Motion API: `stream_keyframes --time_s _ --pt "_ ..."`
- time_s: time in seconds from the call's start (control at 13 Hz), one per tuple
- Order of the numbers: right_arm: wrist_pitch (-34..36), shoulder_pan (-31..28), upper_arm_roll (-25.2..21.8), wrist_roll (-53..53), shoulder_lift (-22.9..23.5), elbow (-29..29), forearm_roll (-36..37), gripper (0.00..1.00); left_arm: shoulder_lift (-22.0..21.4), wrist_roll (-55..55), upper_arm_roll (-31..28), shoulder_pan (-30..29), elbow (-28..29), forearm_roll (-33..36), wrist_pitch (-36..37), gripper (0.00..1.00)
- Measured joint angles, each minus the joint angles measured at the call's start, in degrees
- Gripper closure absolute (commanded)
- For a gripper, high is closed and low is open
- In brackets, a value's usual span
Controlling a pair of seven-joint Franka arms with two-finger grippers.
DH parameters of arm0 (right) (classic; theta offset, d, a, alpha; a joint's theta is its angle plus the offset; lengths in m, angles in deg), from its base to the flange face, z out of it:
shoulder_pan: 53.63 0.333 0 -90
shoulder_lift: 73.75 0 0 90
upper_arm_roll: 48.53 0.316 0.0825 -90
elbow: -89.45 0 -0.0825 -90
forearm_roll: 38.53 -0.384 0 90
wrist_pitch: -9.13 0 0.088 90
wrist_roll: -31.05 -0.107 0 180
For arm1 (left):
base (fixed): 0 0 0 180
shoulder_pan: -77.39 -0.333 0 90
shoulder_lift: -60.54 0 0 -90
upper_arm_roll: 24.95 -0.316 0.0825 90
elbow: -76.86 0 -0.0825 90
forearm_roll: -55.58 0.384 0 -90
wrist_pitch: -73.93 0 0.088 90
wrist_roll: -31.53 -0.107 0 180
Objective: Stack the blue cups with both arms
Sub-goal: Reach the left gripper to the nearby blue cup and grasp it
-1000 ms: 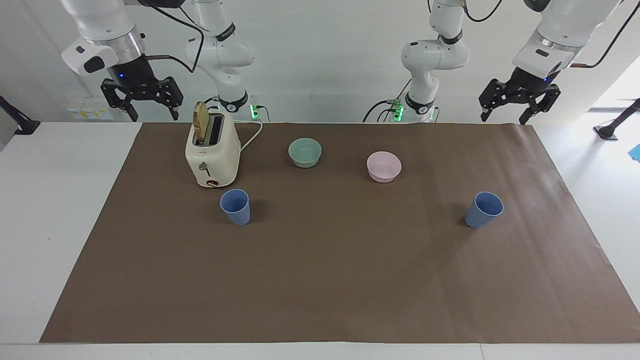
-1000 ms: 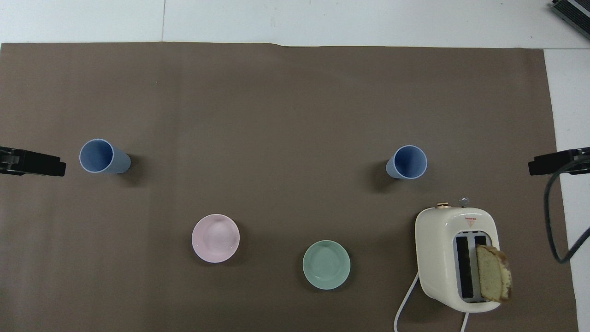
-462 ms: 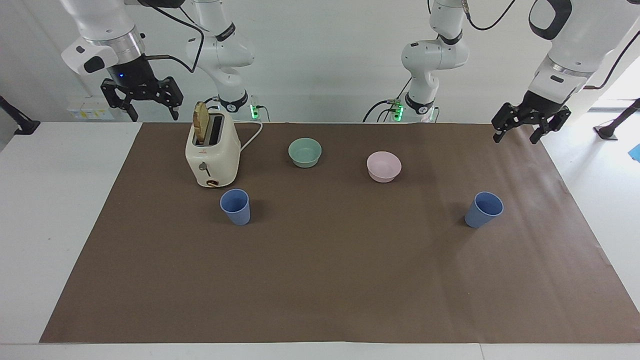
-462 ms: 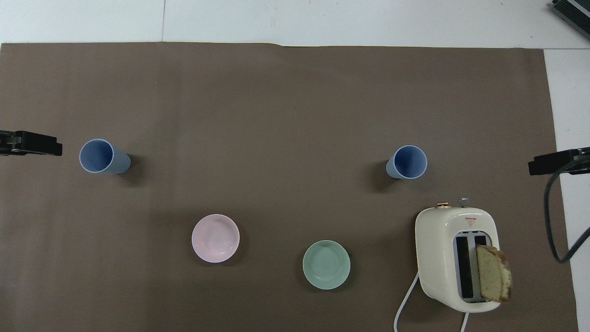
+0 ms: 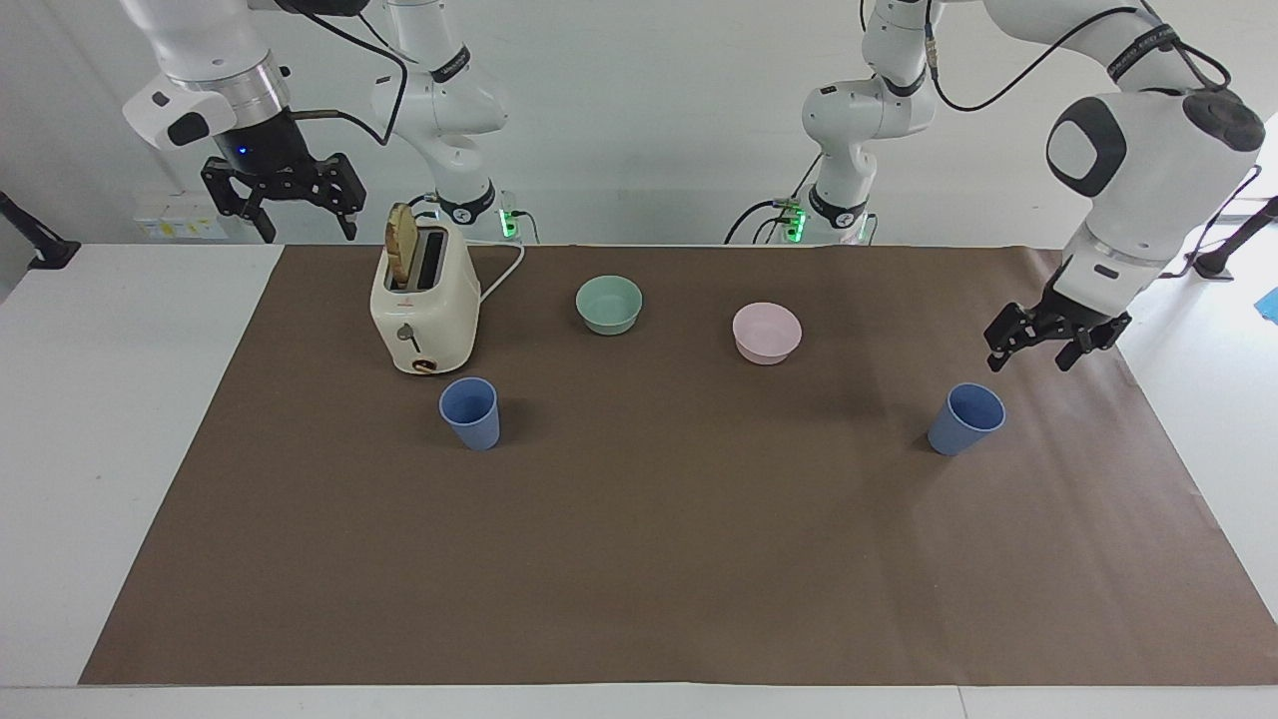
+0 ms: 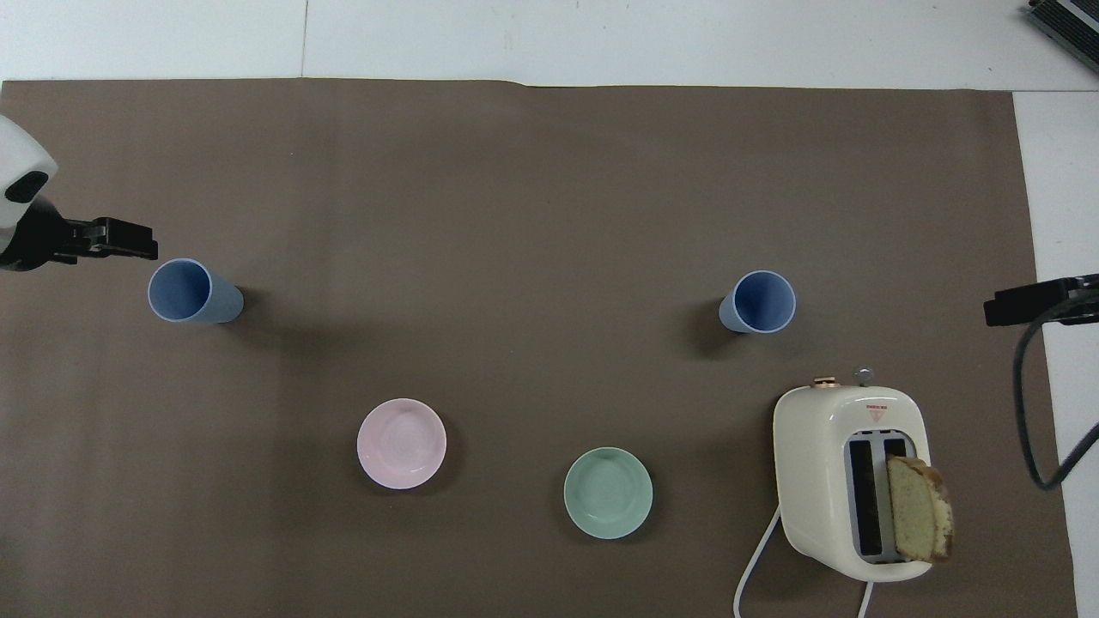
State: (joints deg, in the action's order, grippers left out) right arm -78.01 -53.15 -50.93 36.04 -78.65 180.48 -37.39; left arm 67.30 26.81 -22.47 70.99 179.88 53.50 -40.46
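Note:
Two blue cups stand upright on the brown mat. One cup (image 5: pixel 469 412) (image 6: pixel 757 302) is just farther from the robots than the toaster. The second cup (image 5: pixel 966 419) (image 6: pixel 193 292) stands toward the left arm's end. My left gripper (image 5: pixel 1028 361) (image 6: pixel 148 251) hangs open over the mat close beside this second cup, well above its rim, touching nothing. My right gripper (image 5: pixel 308 235) (image 6: pixel 989 312) waits open and empty, high over the table edge at the right arm's end, beside the toaster.
A cream toaster (image 5: pixel 424 310) (image 6: pixel 850 481) holds a bread slice (image 5: pixel 401 245) in one slot, its white cord (image 5: pixel 504 272) trailing toward the robots. A green bowl (image 5: pixel 609 304) (image 6: pixel 608 493) and a pink bowl (image 5: pixel 767 332) (image 6: pixel 402 443) sit nearer the robots than the cups.
The left arm has swung down and out over the mat, bringing its open gripper close to the cup at its end. The right arm and all objects stayed still.

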Motion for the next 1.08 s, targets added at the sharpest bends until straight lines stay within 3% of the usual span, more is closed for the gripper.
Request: stream_keyframes --time_s 0.31,0.85,0.92,1.0,1.08 --pt "0.0 0.0 0.0 0.0 0.0 0.0 0.0 0.0 1.5 -0.1 0.0 -0.9 6.5 0.0 -6.7 0.0" --pt "0.0 0.0 0.0 0.0 0.0 0.0 0.0 0.0 3.1 -0.1 0.0 -2.2 8.7 0.0 -9.6 0.0" --pt "0.0 0.0 0.0 0.0 0.0 0.0 0.0 0.0 3.2 -0.1 0.0 -2.2 9.0 0.0 -10.2 0.14" --pt "0.0 0.0 0.0 0.0 0.0 0.0 0.0 0.0 3.2 -0.1 0.2 -2.1 9.3 0.0 -10.4 0.34" --pt "0.0 0.0 0.0 0.0 0.0 0.0 0.0 0.0 3.2 -0.1 0.2 -2.1 9.9 0.0 -10.8 0.63"
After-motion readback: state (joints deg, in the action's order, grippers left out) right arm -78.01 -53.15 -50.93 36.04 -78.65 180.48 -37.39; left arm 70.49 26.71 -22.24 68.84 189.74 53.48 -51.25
